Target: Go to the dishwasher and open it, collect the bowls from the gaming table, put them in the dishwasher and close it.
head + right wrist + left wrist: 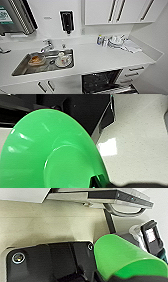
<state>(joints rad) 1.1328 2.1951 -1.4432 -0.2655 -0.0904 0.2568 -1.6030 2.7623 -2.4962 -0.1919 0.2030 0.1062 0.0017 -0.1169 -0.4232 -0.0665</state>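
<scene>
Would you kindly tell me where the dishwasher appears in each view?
Head view: dishwasher, open, under the countertop, right of the sink.
Left wrist view: its steel door and bar handle, beyond a green bowl.
Right wrist view: its dark interior, behind a green bowl.
Shared landmark: the door's edge.

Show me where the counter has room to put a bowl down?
The widest bare patch of counter lies between the sink and the dishes by the wall, above the open dishwasher. It's crowded inside the sink, with an orange bowl and white dishes, and in the far corner.
</scene>
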